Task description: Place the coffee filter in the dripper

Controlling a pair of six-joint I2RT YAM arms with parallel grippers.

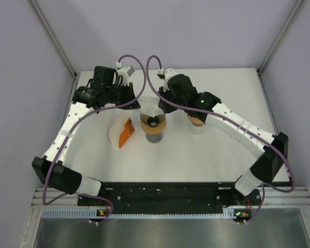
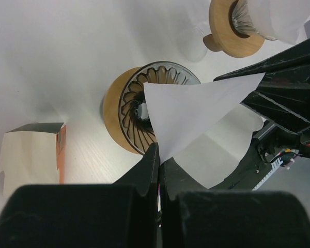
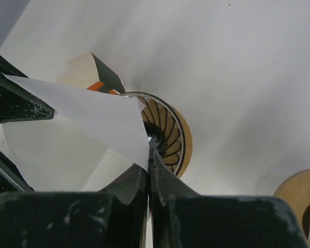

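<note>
My left tool (image 2: 158, 157) and right tool (image 3: 148, 164) each pinch an edge of the paper filter (image 2: 196, 108), held over the dripper (image 2: 132, 111) on the surface (image 2: 67, 62). Can't tell if they touch. The filter hides half the ribs. The second dripper (image 2: 222, 32) is cut off at the top.

The left pincer (image 2: 159, 155), right pincer (image 3: 149, 156) and filter (image 2: 196, 111) crowd over the dripper (image 1: 154, 125). Box (image 1: 121, 133) stands at its 9 o'clock, second dripper (image 1: 195, 121) at 3; desk (image 1: 196, 160) open at 6.
</note>
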